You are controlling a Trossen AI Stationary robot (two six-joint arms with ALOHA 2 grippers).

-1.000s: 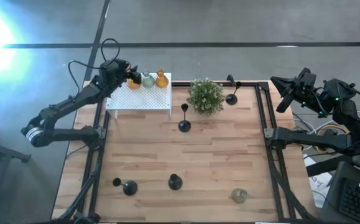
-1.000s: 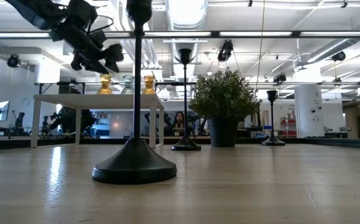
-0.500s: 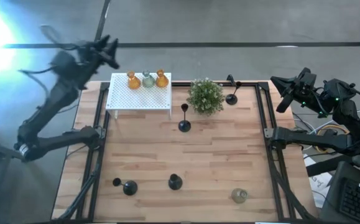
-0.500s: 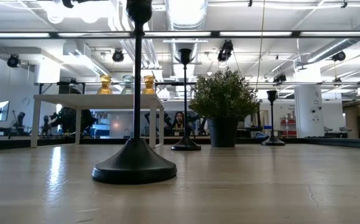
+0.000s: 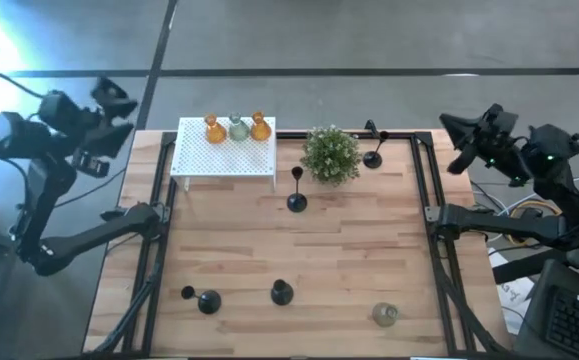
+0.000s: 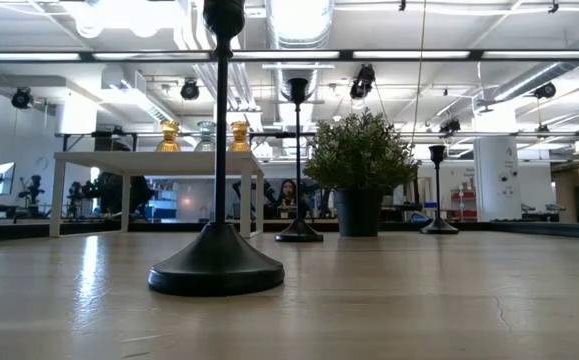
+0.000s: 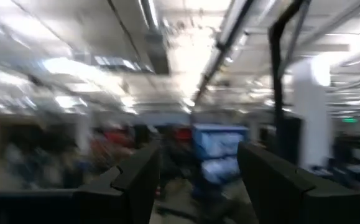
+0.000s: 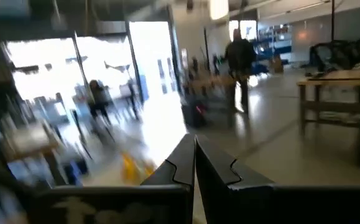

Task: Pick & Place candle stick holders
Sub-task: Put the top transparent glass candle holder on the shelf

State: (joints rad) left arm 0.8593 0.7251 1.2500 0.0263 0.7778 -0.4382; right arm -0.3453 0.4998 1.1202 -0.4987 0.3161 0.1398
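Three glass holders (image 5: 237, 127) sit in a row on box (image 5: 225, 155), likely the drop spot; black ones (image 5: 296, 201) scattered on table (image 5: 349, 250). L gripper (image 5: 109, 95) off table, fingers apart, empty. R gripper (image 5: 456, 130) closed, empty.

Bright overhead ceiling lights, glare at high view's upper left, both wrist views motion-blurred, tabletop sheen.

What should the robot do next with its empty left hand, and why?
Probably swing the left gripper back over the table toward a candle holder that is not yet on the white box. Its jaws stand open and empty off the table's left side, and three glass holders already sit on the box.
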